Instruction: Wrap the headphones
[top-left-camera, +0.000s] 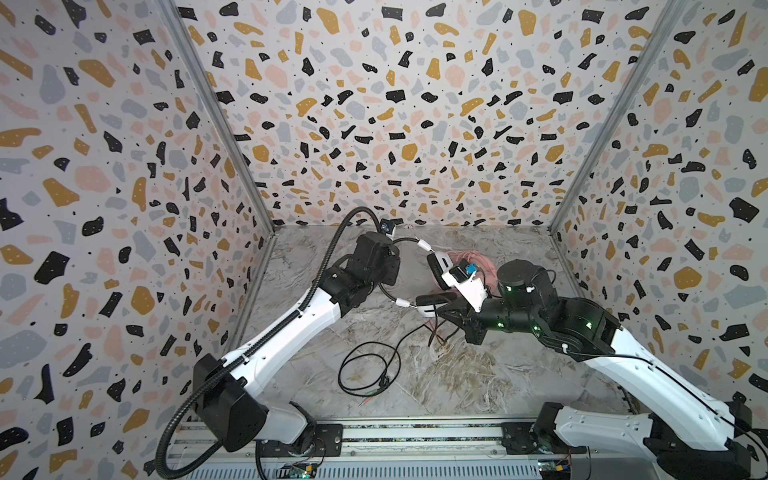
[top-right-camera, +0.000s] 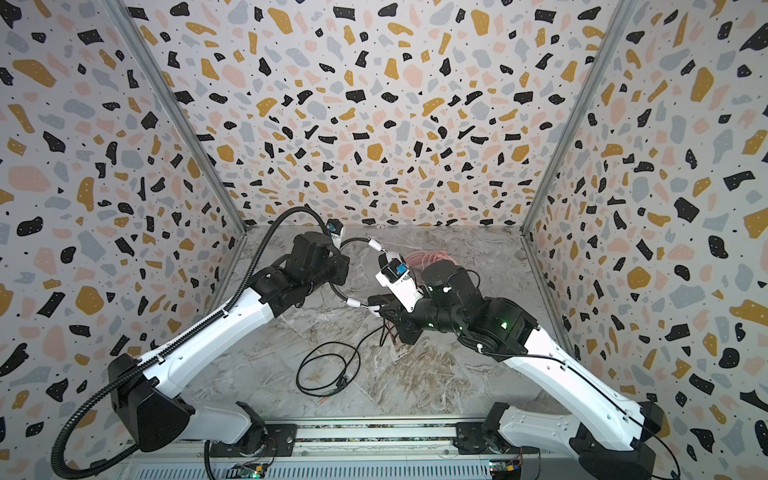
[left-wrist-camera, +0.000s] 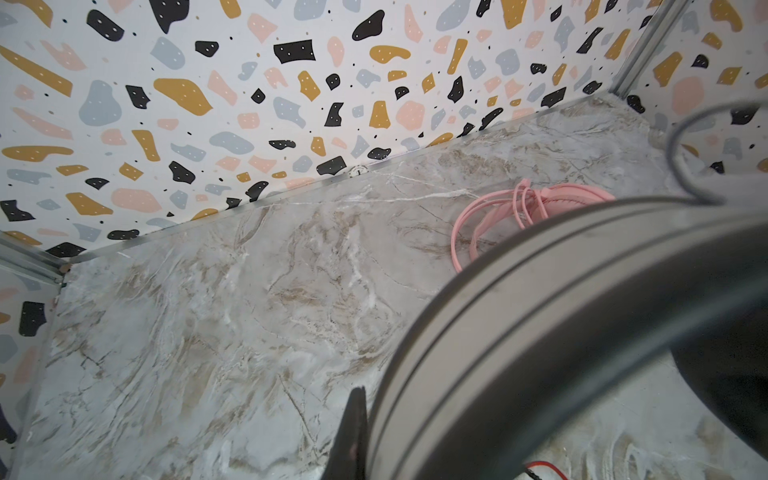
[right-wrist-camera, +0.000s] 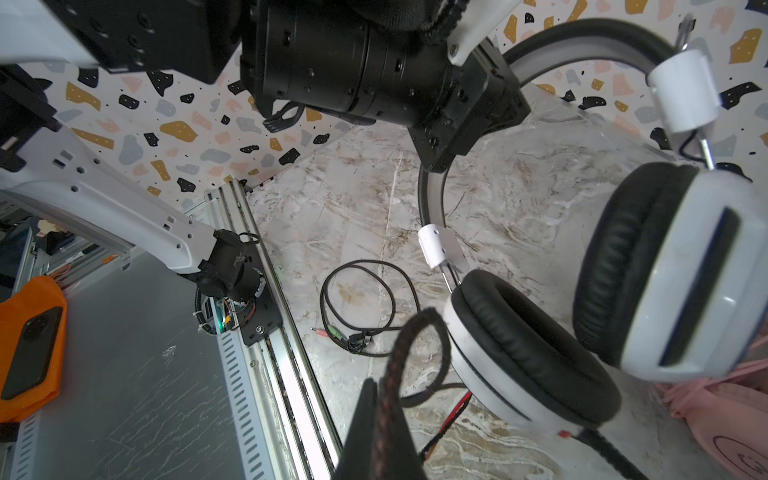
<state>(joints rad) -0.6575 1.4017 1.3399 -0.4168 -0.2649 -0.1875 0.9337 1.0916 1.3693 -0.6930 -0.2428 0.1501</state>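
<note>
The white-and-black headphones (top-left-camera: 428, 309) (top-right-camera: 376, 309) hang above the marble table between both arms. My left gripper (top-left-camera: 390, 270) (top-right-camera: 340, 270) (right-wrist-camera: 434, 162) is shut on their headband (left-wrist-camera: 540, 316) (right-wrist-camera: 430, 199). Both ear cups (right-wrist-camera: 523, 353) point toward my right arm. My right gripper (top-left-camera: 442, 313) (top-right-camera: 388, 313) (right-wrist-camera: 382, 436) is shut on the black braided cable just below the lower ear cup. The remaining cable (top-left-camera: 340, 372) (top-right-camera: 297, 374) (right-wrist-camera: 322, 291) lies looped on the table. The pink headphones (top-left-camera: 478, 259) (top-right-camera: 424, 259) (left-wrist-camera: 498, 212) (right-wrist-camera: 727, 415) rest at the back, partly hidden by my right arm.
Terrazzo walls enclose the table on three sides. The metal rail (top-left-camera: 415, 432) carrying both arm bases runs along the front edge. The cable's plugs (right-wrist-camera: 328, 330) lie near the rail. An orange holder with a phone (right-wrist-camera: 29, 345) sits outside the enclosure.
</note>
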